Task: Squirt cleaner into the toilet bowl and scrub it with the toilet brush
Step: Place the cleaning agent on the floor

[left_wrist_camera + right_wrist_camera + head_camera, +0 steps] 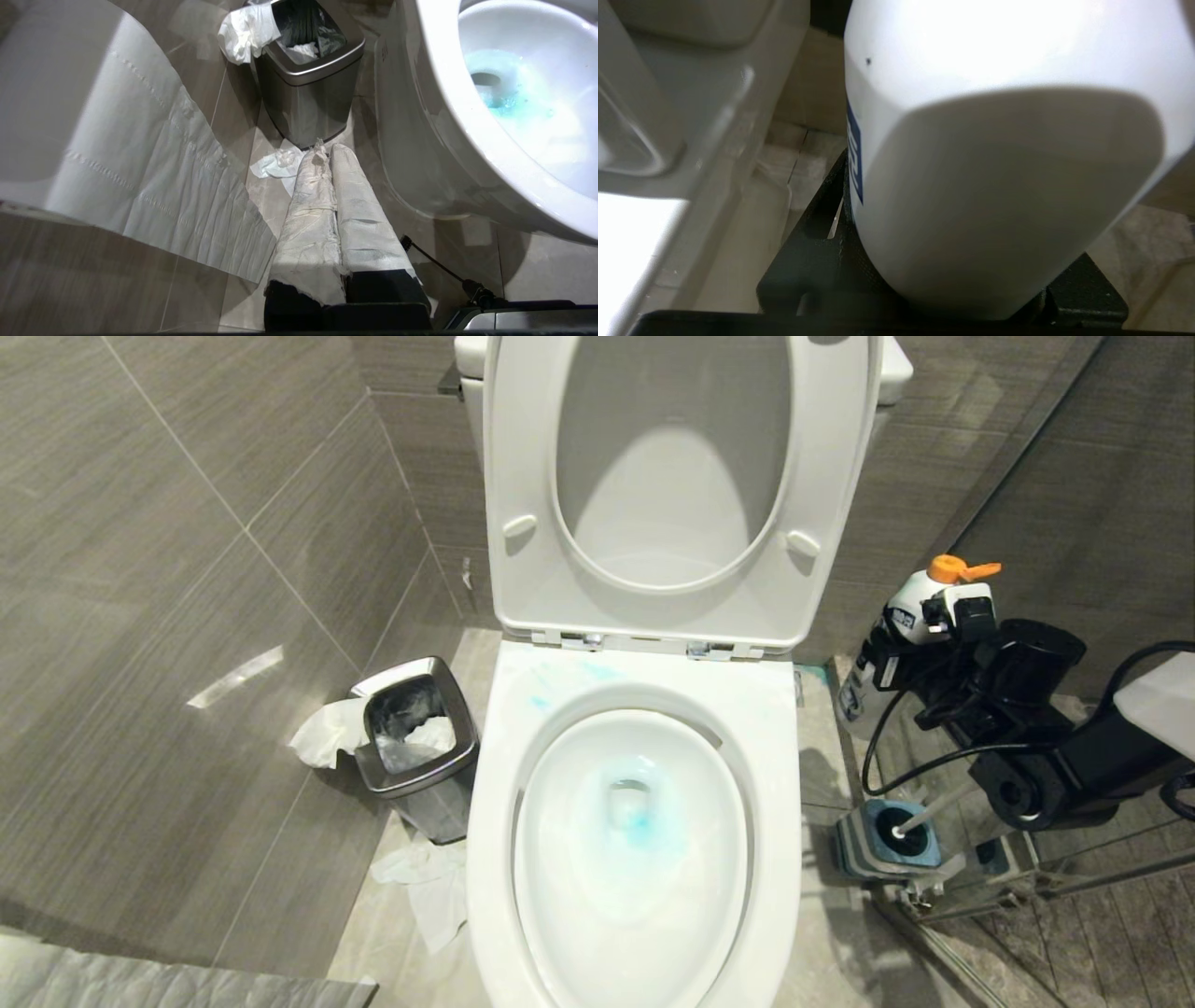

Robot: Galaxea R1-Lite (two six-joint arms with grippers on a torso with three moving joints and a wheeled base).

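Observation:
The toilet bowl [775,859] stands in the middle with seat and lid raised. Turquoise cleaner [639,826] pools around the drain, and a pale blue smear [541,695] marks the back rim. To the right of the bowl, low over the floor, my right gripper [910,658] is shut on a white cleaner bottle [920,607] with an orange cap. That bottle [994,163] fills the right wrist view. The toilet brush [924,810] stands in its blue-and-grey base [854,845] on the floor just below that arm. My left gripper [327,149], wrapped in white tape, is shut and empty beside the bowl [448,116].
A square steel bin [415,737] with tissue hanging over it stands left of the toilet. Crumpled tissue [429,887] lies on the floor in front of it. A toilet paper roll [117,140] hangs close to the left arm. A glass partition frame [1027,887] borders the right.

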